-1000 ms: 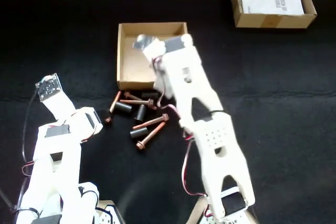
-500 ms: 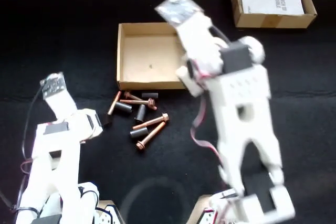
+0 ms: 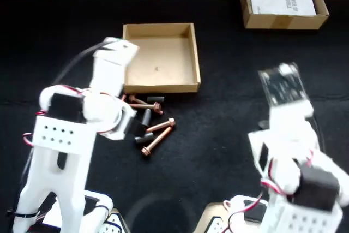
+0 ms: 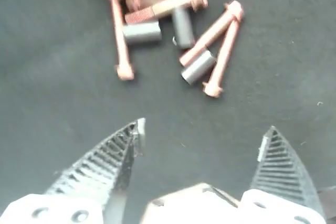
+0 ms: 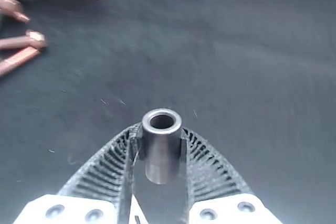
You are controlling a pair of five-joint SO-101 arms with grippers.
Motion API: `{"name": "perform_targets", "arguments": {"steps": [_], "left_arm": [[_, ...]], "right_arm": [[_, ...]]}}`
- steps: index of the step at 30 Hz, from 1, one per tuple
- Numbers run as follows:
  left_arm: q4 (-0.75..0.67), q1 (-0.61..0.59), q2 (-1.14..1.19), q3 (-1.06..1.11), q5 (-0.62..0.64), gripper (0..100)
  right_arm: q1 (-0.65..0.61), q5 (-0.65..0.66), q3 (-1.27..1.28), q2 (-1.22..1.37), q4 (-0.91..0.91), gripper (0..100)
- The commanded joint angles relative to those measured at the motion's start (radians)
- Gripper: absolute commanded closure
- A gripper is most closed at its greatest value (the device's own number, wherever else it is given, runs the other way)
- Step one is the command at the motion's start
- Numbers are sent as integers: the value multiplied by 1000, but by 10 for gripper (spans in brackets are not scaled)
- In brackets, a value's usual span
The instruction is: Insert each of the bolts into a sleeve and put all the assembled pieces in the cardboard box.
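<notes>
Sleeve held, bolt not yet picked
The right end effector point(image 5: 159, 130) clamps a sleeve point(image 5: 160, 148) well away from the cardboard box point(image 3: 163, 87); the left end effector point(image 4: 205, 127) gapes wide over bolts point(image 4: 215, 27) just beside that box, where touching pairs invite a double grab.

Your right arm point(image 3: 289, 135) no longer stretches over the cardboard box point(image 3: 194, 53). It has swung up and back to the right side of the table, well apart from the box, with the right gripper point(image 5: 161, 132) clamped on a dark sleeve point(image 5: 159, 153). Your left arm point(image 3: 82, 118) has come forward from the left edge and now hangs over the loose bolts point(image 3: 158, 126), the left gripper point(image 4: 205, 128) spread wide.
</notes>
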Motion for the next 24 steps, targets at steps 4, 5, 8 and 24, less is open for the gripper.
{"name": "perform_targets", "arguments": {"steps": [4, 5, 8, 24], "left_arm": [[-63, 61, 70, -38, -83, 659], [-63, 67, 108, -38, -84, 659], [-69, 74, 263, -42, -147, 659], [49, 111, 1064, -730, -359, 691]], "right_arm": [[300, 60, 174, -234, -96, 991], [341, 75, 194, -262, -104, 991], [427, 106, 254, -314, -104, 991], [487, 95, 530, -338, -271, 991]]}}
